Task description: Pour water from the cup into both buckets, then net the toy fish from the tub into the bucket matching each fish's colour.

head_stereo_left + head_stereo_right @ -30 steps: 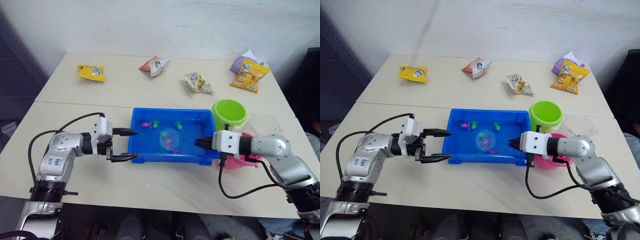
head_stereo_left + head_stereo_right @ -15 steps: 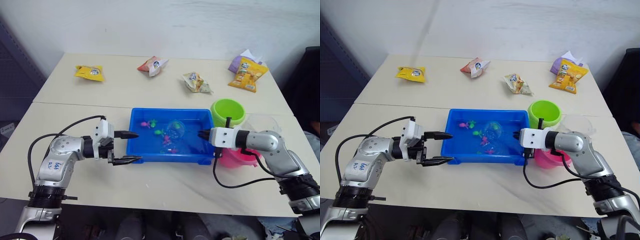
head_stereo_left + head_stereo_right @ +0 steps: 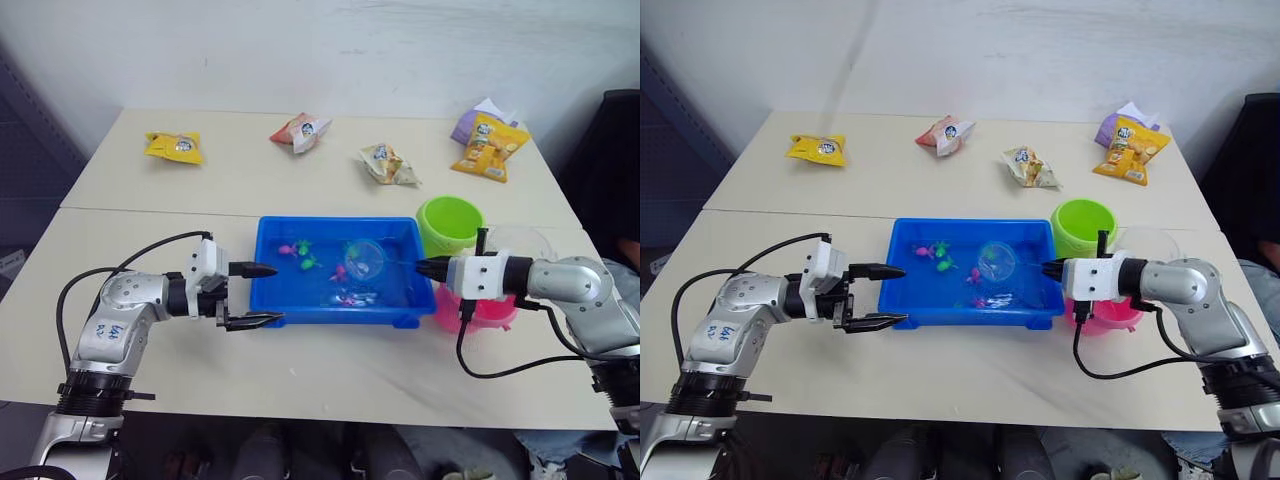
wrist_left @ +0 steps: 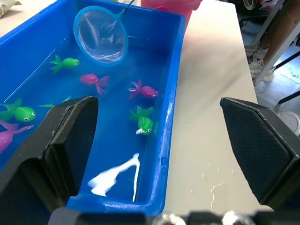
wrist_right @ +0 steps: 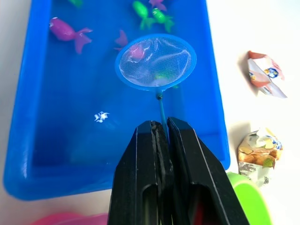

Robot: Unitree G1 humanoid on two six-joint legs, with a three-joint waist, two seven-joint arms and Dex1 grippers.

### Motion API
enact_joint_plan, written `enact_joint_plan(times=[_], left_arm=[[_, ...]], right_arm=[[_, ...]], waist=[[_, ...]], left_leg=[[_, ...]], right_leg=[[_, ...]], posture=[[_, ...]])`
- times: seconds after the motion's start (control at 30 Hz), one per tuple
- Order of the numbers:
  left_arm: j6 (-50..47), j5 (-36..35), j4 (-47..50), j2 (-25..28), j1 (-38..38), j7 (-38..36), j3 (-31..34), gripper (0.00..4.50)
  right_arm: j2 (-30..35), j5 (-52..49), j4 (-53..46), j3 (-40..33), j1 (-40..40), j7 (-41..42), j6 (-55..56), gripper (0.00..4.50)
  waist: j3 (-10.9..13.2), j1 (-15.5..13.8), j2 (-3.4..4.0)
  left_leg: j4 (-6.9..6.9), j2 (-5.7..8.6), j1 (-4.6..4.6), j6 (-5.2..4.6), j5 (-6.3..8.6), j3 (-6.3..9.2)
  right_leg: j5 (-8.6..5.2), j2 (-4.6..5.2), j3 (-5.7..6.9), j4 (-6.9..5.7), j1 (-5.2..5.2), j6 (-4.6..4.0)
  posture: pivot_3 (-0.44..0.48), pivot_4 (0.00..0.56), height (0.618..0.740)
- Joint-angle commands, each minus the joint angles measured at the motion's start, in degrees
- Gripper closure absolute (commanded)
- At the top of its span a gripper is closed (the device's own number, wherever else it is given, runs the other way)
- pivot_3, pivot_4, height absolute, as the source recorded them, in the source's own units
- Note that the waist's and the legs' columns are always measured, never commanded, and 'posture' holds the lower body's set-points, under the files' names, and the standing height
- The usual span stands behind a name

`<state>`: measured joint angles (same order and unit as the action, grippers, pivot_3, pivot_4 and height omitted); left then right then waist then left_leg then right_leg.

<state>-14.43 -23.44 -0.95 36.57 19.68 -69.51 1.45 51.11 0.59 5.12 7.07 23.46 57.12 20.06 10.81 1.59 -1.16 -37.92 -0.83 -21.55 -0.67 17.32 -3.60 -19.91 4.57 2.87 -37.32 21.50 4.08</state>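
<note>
The blue tub (image 3: 335, 318) holds water and several toy fish, pink (image 4: 95, 80) and green (image 4: 66, 62). My right gripper (image 5: 159, 125) is shut on the net's thin handle at the tub's right end. The net (image 3: 365, 260) hangs with its hoop over the tub's right half. A pink and a green shape show through the mesh; I cannot tell whether they lie in it or under it. The green bucket (image 3: 450, 222) stands just right of the tub, and the pink bucket (image 3: 481, 310) sits under my right wrist. The clear cup (image 3: 522, 242) is behind that. My left gripper (image 3: 264, 294) is open beside the tub's left wall.
Several snack packets lie along the far side of the table: yellow (image 3: 173, 147), red and white (image 3: 300, 130), pale (image 3: 388, 165), and orange with purple (image 3: 487, 140). Black cables hang from both wrists. The table's front strip lies bare before the tub.
My right gripper has drawn back to the right, carrying the net hoop from the tub's front middle toward its right half. The left arm has stayed put.
</note>
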Motion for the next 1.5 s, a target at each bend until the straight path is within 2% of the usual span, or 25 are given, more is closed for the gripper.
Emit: enact_joint_plan(times=[0.03, 0.3, 0.63, 0.83, 1.5], left_arm=[[0.1, -1.2, 0.5, 0.1, 0.6, -0.2, 0.5, 0.02], [-0.6, -1.4, 0.8, -0.2, 0.7, 0.1, 0.5, 0.02], [-0.8, -1.7, 1.5, 0.9, -0.6, 0.5, 1.3, 0.02], [-1.1, -2.1, 2.2, 0.8, -1.3, 1.5, 1.8, 0.02], [-0.2, -1.8, 1.5, 0.8, 0.0, 1.6, 1.2, 0.02]], right_arm=[[1.8, 0.1, 1.1, 0.4, 1.5, 3.5, 1.2, 4.5], [0.1, 2.0, 3.3, 5.1, 5.3, 8.4, -0.1, 4.5], [-4.8, 0.1, -0.3, 7.2, 7.1, 11.0, -11.6, 4.5], [-5.5, -7.6, -7.1, 5.2, 4.7, 13.3, -25.6, 4.5], [-2.1, -14.6, -9.5, -5.2, 1.8, 11.4, -36.0, 4.5]], waist=[[0.0, 0.0, 0.0], [0.0, 0.1, 0.0], [0.0, 0.1, 0.01], [0.0, 0.0, 0.01], [0.0, -0.1, 0.02]], left_leg=[[0.0, 0.0, 0.0, 0.0, 0.0, 0.0], [0.0, 0.0, 0.01, 0.0, 0.0, 0.0], [0.0, 0.0, 0.01, 0.01, 0.0, 0.02], [0.02, 0.0, -0.01, 0.0, 0.01, 0.05], [0.33, 0.0, -0.01, 0.02, 0.01, 0.05]], right_leg=[[0.0, 0.0, 0.0, 0.01, 0.0, 0.0], [0.0, 0.0, 0.0, 0.0, 0.0, 0.0], [0.0, 0.02, 0.01, 0.0, 0.0, 0.0], [0.0, 0.05, 0.02, 0.04, 0.01, -0.01], [0.0, 0.05, 0.08, 0.32, 0.01, -0.01]], posture=[[0.0, 0.15, 0.738], [0.0, 0.15, 0.738], [0.0, 0.15, 0.738], [0.0, 0.15, 0.738], [0.0, 0.15, 0.738]])
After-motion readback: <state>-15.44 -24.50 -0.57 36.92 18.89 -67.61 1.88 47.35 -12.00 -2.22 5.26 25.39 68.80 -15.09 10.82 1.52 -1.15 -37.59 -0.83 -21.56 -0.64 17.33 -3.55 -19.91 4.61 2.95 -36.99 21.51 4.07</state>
